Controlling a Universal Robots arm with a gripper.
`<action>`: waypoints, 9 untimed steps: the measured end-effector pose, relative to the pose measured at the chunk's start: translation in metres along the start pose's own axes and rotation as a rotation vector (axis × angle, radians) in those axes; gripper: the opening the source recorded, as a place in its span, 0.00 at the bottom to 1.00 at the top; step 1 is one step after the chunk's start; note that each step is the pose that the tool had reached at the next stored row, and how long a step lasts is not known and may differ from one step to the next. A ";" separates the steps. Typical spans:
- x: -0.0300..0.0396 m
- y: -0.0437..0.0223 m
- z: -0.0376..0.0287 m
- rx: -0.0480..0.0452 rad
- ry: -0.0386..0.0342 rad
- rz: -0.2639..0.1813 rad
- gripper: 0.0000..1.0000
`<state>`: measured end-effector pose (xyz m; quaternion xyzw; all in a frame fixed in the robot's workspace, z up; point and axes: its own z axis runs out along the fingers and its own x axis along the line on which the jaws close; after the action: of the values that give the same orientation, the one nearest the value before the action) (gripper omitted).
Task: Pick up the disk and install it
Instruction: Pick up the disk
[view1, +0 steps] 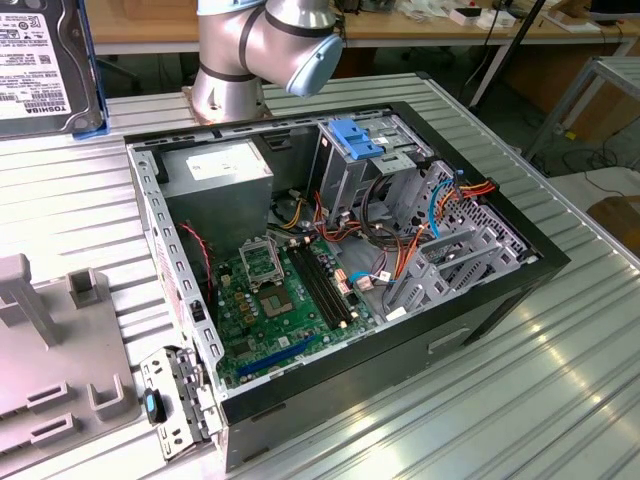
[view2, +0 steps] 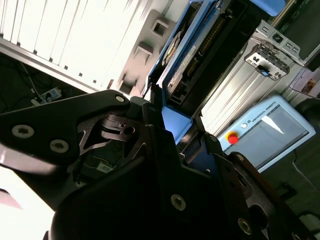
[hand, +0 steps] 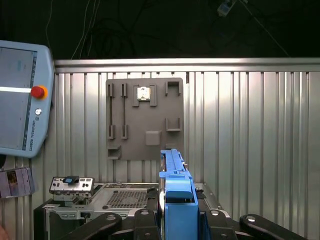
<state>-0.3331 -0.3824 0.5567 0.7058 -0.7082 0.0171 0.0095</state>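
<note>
Disk (hand: 176, 197): clamped edge-on by its blue rail in gripper (hand: 177, 222), held apart from open computer case (view1: 500, 290); risk: narrow grip may let it tilt and snag drive cage (view1: 345, 182) or cables (view1: 400, 240).

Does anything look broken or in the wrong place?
Nothing looks broken or spilled. The disk is out of the computer, clamped in the tool. The computer lies open on its side, with tangled wires showing.
</note>
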 end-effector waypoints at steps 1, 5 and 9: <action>0.0000 -0.0009 0.0000 0.0000 0.0000 0.000 0.37; 0.0000 -0.0066 0.0001 0.0001 0.0000 0.000 0.37; -0.0001 -0.0120 0.0001 0.0000 0.0000 0.000 0.37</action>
<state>-0.3211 -0.3824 0.5568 0.7057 -0.7082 0.0171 0.0095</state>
